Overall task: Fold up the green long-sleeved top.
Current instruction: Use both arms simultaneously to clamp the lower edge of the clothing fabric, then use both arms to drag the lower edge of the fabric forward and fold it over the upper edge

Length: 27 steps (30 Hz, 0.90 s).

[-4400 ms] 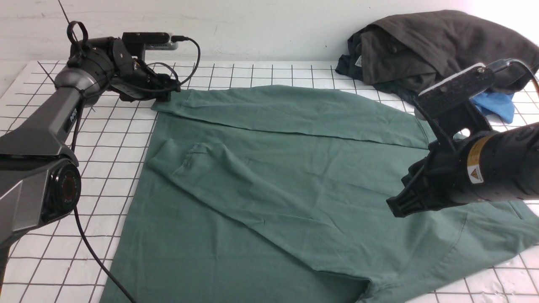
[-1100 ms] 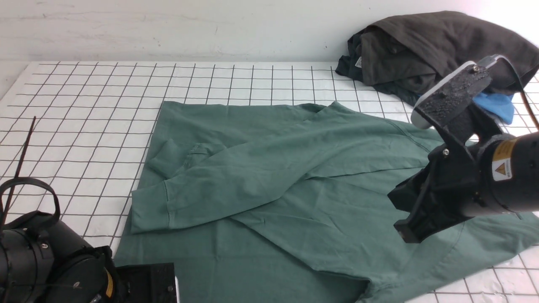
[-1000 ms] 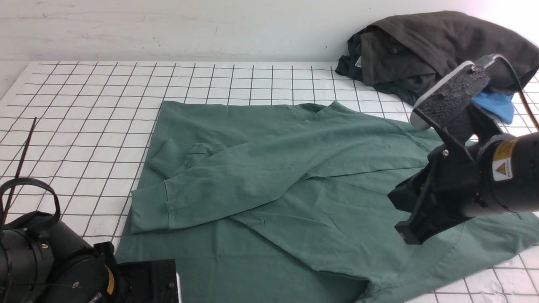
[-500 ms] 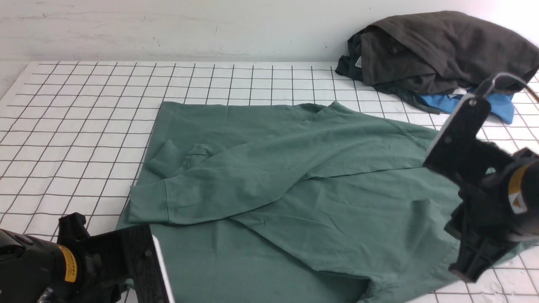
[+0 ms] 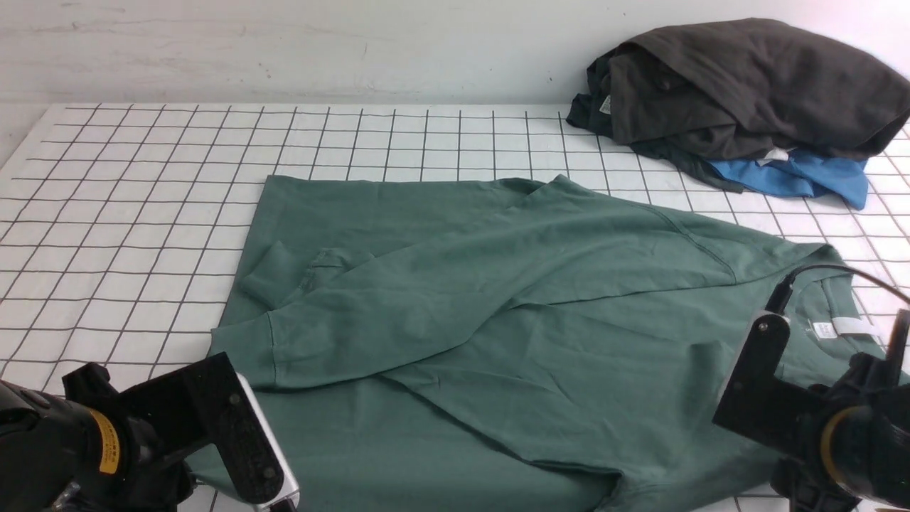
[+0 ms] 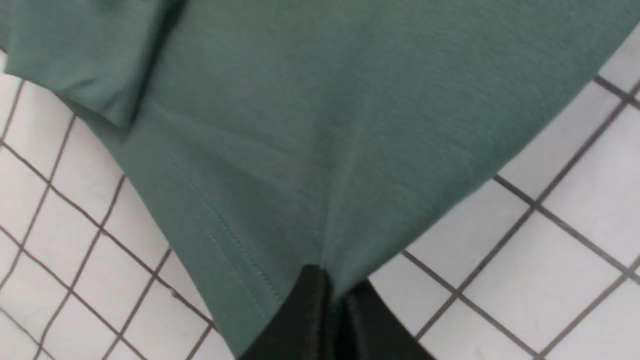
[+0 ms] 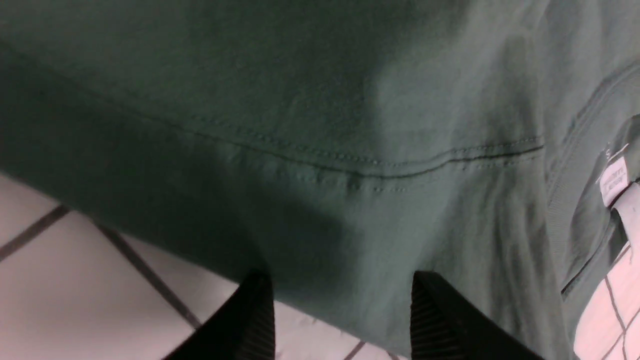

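The green long-sleeved top (image 5: 498, 320) lies spread on the white grid table (image 5: 142, 178), both sleeves folded across its body; one cuff (image 5: 245, 348) rests near the left hem. Its white neck label (image 5: 846, 327) shows at the right. My left gripper (image 6: 336, 286) is shut on the near left hem corner (image 6: 280, 235), with fabric pinched between the fingers. My right gripper (image 7: 342, 285) is open, low at the near right, its fingers either side of the shoulder edge beside the collar and label (image 7: 614, 180). In the front view both wrists hide their fingers.
A dark grey-brown garment (image 5: 739, 85) is piled at the back right over a bright blue one (image 5: 803, 178). A pale wall (image 5: 355, 50) closes the far side. The table's near edge is out of view.
My right gripper has opened and dropped from above the shoulder to the near right edge. My left gripper has shut on the hem corner, and the top's left side has shifted slightly left.
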Tool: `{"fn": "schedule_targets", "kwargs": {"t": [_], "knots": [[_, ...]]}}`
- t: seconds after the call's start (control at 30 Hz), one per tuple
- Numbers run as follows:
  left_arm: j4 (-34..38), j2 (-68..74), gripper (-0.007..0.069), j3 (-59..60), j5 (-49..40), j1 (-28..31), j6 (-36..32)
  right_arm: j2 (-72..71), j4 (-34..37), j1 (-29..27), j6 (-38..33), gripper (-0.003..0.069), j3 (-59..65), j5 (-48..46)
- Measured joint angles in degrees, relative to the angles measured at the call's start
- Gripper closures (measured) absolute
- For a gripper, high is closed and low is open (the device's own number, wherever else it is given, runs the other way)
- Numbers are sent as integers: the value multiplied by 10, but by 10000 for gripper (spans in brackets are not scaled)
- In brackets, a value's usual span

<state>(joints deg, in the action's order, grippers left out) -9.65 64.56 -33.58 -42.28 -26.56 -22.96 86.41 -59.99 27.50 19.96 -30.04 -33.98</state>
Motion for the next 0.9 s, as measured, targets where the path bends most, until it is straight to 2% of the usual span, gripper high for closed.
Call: {"fn": "schedule_targets", "kwargs": {"t": [0.13,0.2,0.23,0.27,0.3,0.33,0.37,0.47,0.63,0.77,0.9], "knots": [[0,0,628,-6,-7,0,5,25,-24,-3,27,354,0,-2],[0,0,628,-6,-16,0,7,27,-33,-3,31,412,0,1],[0,0,628,-6,-16,0,7,27,-34,-3,31,412,0,1],[0,0,628,-6,-17,0,7,27,-39,-3,31,470,0,5],[0,0,628,-6,-17,0,7,27,-40,-3,31,488,0,5],[0,0,628,-6,-17,0,10,27,-41,-3,33,566,0,4],[0,0,625,-6,-17,0,15,26,-41,-3,34,608,0,3],[-1,0,623,-6,-16,0,33,9,-41,-3,41,658,0,-4],[-29,0,622,-21,-15,0,95,-44,-35,-3,55,670,-8,-37],[-65,0,622,-35,-14,0,145,-59,8,-3,22,670,-10,-65],[-106,0,622,-44,-13,0,207,-60,94,-3,-56,670,-30,-80]]}}
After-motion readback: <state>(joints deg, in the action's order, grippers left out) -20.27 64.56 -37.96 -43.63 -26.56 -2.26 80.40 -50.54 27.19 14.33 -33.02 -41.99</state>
